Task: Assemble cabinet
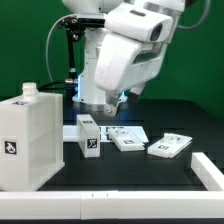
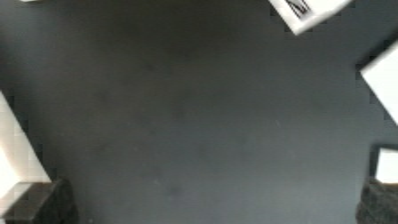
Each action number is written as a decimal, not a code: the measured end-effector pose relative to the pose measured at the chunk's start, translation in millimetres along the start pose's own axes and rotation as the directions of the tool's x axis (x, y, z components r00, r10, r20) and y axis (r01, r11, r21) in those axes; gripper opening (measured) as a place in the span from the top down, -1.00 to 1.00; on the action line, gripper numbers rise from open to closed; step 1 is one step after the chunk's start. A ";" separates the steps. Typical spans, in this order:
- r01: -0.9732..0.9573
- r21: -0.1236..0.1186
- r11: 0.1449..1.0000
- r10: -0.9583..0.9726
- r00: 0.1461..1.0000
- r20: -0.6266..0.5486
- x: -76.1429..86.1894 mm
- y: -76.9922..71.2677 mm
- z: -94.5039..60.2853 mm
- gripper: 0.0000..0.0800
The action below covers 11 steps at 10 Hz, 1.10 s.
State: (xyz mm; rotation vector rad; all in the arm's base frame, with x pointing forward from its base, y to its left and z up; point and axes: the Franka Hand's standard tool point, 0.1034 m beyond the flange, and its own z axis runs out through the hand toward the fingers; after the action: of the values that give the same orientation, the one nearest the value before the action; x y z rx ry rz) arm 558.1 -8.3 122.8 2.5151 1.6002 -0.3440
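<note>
The cabinet's large white box (image 1: 28,142) stands upright at the exterior view's left, with a black-and-white tag on its front and a small knob (image 1: 28,91) on top. A small white tagged block (image 1: 89,136) stands just to its right. Two flat white tagged panels (image 1: 127,140) (image 1: 168,146) lie further right. My gripper (image 1: 100,106) hangs above the table behind the small block. In the wrist view it is open (image 2: 210,206): its dark fingertips (image 2: 36,205) sit far apart over bare black table, with nothing between them.
A low white wall (image 1: 110,205) borders the table's front and right. The marker board (image 1: 138,130) lies flat behind the panels. White part edges (image 2: 306,12) (image 2: 381,90) show at the wrist view's borders.
</note>
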 end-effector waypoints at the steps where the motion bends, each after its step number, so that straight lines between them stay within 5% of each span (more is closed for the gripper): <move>1: 0.034 -0.014 0.999 -0.034 0.999 0.009 1.1 12.3 -6.0 -0.99; 5: 0.080 -0.027 0.996 -0.080 0.997 0.006 3.4 15.1 -5.1 -0.99; 8: 0.201 -0.069 0.977 -0.202 0.979 -0.008 -23.2 19.9 8.2 -0.99; 9: 0.228 -0.040 0.973 -0.228 0.974 0.008 -31.3 19.3 10.2 -0.99; 10: 0.220 0.022 0.975 -0.221 0.974 0.041 -26.4 15.3 3.6 -0.99; 11: 0.231 0.003 0.973 -0.231 0.972 0.030 -18.4 20.7 1.4 -0.99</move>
State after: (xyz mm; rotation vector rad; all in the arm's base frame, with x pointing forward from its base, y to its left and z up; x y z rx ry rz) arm 569.1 -33.5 126.3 2.3137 1.8845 -0.4050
